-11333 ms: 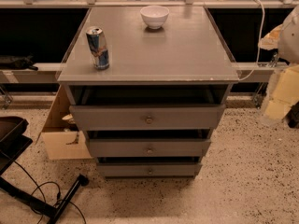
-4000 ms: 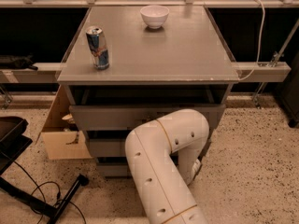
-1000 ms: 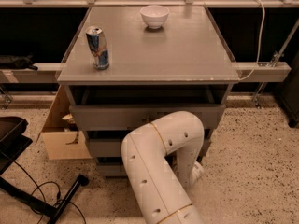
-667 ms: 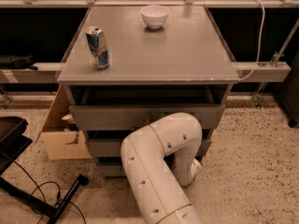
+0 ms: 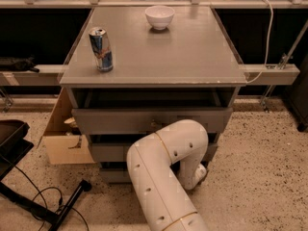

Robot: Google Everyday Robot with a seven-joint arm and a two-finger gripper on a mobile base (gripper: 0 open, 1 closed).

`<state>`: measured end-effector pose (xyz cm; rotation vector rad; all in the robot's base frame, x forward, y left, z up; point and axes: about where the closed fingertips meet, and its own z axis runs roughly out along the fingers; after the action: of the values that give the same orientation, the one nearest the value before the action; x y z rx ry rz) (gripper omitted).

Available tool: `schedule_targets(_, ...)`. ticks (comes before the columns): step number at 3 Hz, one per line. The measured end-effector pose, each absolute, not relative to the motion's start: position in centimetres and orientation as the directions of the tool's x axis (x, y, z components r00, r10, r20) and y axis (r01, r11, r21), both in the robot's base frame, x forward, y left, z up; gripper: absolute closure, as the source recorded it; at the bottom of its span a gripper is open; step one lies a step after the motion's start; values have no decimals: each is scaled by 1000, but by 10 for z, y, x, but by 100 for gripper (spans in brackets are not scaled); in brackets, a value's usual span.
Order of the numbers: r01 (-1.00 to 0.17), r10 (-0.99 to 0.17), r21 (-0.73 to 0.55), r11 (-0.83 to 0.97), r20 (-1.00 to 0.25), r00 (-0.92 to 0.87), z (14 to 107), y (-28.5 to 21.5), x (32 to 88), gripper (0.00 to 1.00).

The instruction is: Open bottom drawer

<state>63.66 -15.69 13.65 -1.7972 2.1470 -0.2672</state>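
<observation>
The grey cabinet (image 5: 154, 57) has three drawers. My white arm (image 5: 163, 172) bends down in front of it and covers most of the two lower fronts. The bottom drawer (image 5: 114, 176) shows only as a grey strip at its left end; its knob is hidden behind the arm. My gripper (image 5: 196, 173) is low at the right part of the bottom drawer's front, mostly hidden by the forearm. The middle drawer (image 5: 107, 152) shows only at its left and right ends. The top drawer (image 5: 115, 121) shows most of its front.
A blue drink can (image 5: 101, 49) and a white bowl (image 5: 160, 17) stand on the cabinet top. A cardboard box (image 5: 62, 138) sits on the floor to the left. A black stand and cables (image 5: 48, 201) lie front left. Speckled floor (image 5: 260, 177) lies to the right.
The arm, off to the right 11 s ago, now bends down in front of the lower drawers. Over the last second the wrist shifted slightly left. The bottom drawer's visible strip has not moved.
</observation>
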Motion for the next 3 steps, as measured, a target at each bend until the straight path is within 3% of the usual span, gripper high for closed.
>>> schedule_targets(1,-919,-980,-348,188,-128,-152,143,-156,637,85)
schedule_targets(2,-919,-980,-348,188,-128,-152,149,-156,637,100)
schedule_targets(3,-919,-980,-348,188,-128,-152,150,-156,637,100)
